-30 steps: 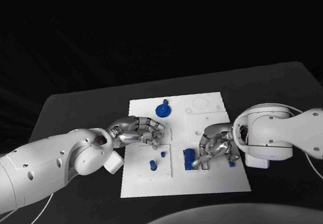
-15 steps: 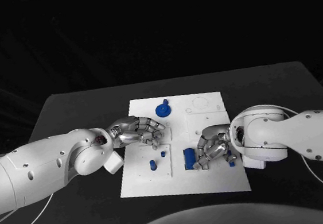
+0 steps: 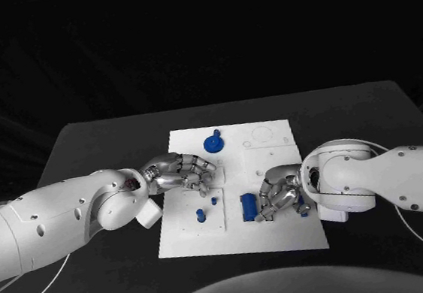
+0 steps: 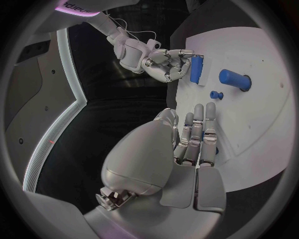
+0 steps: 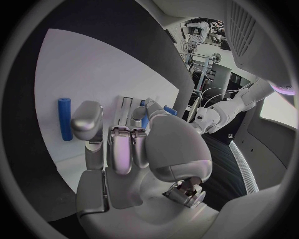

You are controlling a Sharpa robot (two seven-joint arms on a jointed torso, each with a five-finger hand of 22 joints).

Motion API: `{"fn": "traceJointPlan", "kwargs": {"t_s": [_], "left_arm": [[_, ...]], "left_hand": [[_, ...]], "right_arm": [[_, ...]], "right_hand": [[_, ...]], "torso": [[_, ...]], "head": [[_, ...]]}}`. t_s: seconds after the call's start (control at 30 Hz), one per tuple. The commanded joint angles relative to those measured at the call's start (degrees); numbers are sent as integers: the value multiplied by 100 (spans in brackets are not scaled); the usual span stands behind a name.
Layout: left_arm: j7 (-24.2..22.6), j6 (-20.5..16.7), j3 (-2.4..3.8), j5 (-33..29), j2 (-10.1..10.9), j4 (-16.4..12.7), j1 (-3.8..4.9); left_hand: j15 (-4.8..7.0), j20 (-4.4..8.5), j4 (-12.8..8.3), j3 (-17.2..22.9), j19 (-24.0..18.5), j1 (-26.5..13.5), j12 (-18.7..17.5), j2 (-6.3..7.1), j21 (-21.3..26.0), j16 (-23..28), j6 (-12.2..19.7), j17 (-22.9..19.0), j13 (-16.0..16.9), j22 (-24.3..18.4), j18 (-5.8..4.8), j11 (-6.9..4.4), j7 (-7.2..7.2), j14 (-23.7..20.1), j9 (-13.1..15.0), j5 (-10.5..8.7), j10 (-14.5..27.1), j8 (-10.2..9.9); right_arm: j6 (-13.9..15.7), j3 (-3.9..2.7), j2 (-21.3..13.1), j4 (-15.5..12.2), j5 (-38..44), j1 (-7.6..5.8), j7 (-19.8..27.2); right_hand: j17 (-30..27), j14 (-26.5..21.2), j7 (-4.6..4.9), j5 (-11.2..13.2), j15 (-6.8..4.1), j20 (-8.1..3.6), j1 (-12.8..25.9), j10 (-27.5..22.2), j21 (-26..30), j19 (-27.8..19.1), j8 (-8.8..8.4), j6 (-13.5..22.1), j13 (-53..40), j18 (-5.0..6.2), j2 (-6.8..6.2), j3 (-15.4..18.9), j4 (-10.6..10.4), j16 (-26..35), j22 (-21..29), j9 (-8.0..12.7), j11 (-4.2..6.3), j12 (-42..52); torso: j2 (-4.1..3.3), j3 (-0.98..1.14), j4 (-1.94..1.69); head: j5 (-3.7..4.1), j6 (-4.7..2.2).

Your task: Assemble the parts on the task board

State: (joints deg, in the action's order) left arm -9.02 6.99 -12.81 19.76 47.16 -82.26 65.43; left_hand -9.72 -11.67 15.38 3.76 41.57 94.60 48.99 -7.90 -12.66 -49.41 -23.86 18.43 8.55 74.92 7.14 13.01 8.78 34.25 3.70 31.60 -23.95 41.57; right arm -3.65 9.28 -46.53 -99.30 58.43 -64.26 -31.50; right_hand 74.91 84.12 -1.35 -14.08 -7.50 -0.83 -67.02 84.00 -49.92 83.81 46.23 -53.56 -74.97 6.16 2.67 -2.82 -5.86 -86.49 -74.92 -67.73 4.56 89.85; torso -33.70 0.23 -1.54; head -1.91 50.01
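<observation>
The task board (image 3: pixel 243 187) lies in the middle of the black desk (image 3: pixel 91 147). From the head camera the right hand (image 3: pixel 278 195) crouches just beside a long blue bar (image 3: pixel 248 206) on the board's near half; whether they touch cannot be told there. The right wrist view shows what that hides: the bar (image 5: pixel 65 118) lies flat on the white plate, apart from the fingers (image 5: pixel 87 129), which are curled in and hold nothing. The left wrist view shows a blue peg (image 4: pixel 233 79) and a small blue stud (image 4: pixel 216 94) beyond the left hand (image 4: pixel 187 149), whose fingers lie stretched, close together and flat over the board, empty. A round blue part (image 3: pixel 215 143) sits toward the board's far edge. Since a second ago the right hand has crept slightly toward the bar; the left has stayed put.
</observation>
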Motion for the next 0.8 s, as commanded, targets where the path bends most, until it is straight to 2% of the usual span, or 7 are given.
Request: {"fn": "traceJointPlan", "kwargs": {"t_s": [0.03,0.2,0.3,0.37,0.5,0.67,0.8], "left_arm": [[-48,115,1,20,-1,-15,-7],[-64,113,2,20,3,-25,-9],[-86,104,2,20,9,-36,-10],[-116,91,2,20,20,-53,-10],[-183,54,3,20,45,-88,-10],[-321,-50,6,20,68,-127,-10],[-393,-123,8,15,99,-172,-10]], "left_hand": [[-14,11,1,25,-33,7,-18,64,-39,6,-28,-9,-7,146,-96,0,200,31,-7,31,-46,-17],[-16,12,1,37,-33,4,-24,65,-44,5,-24,-9,-10,146,-98,3,189,33,-7,32,-51,-36],[-16,13,1,41,-33,4,-25,64,-45,4,-26,-9,-11,146,-99,3,189,34,-6,33,-52,-39],[-15,14,-1,45,-33,6,-25,62,-46,3,-28,-9,-11,147,-99,3,188,35,-6,34,-54,-41],[-12,18,-11,65,-32,13,-27,61,-55,-1,-40,-8,-13,149,-99,0,189,42,-2,40,-66,-53],[-5,26,-35,99,-25,25,-27,66,-76,-12,-65,-5,-14,153,-99,-5,198,58,2,51,-99,-73],[-2,32,-47,117,-19,24,-27,77,-93,-21,-82,-3,-16,155,-100,-7,206,73,4,59,-125,-88]], "right_arm": [[22,-2,-7,-4,140,8,-139],[105,-2,-29,-12,217,10,-206],[169,-2,-75,-32,221,8,-194],[240,-3,-143,-68,173,-7,-168],[398,-5,-368,-186,-108,-133,-94],[406,-5,-768,-338,-376,-480,-110],[224,-4,-938,-346,-205,-624,-253]], "right_hand": [[517,419,2,339,-32,-43,-19,600,19,1,60,-87,-1503,30,-82,-3,41,-6,-643,-32,32,15],[521,420,11,854,-25,-37,28,600,19,4,87,-138,-1503,30,-147,77,31,-9,-644,-73,24,15],[521,420,22,1097,-20,-33,137,600,20,5,-42,-48,-1503,29,-220,178,-32,-10,-644,-21,16,15],[517,419,32,1126,-17,-33,278,600,21,4,-346,175,-1503,29,-293,283,-129,-9,-644,134,12,15],[532,421,64,1130,-4,-25,480,600,21,6,-678,228,-1503,25,-329,431,-359,-15,-645,398,-12,15],[525,419,232,1114,98,63,629,600,34,7,-1610,212,-1503,15,-238,556,-666,-16,-644,1299,-171,15],[500,414,301,764,168,113,656,600,62,2,-2042,24,-1503,28,-105,567,-784,-9,-638,1806,-212,15]], "torso": [[0,1,2],[2,2,2],[1,1,4],[-1,0,3],[-3,-2,-1],[15,-12,-1],[16,-9,1]], "head": [[3,-1],[-6,-1],[-8,-1],[1,-1],[-10,-1],[2,-1],[7,-1]]}}
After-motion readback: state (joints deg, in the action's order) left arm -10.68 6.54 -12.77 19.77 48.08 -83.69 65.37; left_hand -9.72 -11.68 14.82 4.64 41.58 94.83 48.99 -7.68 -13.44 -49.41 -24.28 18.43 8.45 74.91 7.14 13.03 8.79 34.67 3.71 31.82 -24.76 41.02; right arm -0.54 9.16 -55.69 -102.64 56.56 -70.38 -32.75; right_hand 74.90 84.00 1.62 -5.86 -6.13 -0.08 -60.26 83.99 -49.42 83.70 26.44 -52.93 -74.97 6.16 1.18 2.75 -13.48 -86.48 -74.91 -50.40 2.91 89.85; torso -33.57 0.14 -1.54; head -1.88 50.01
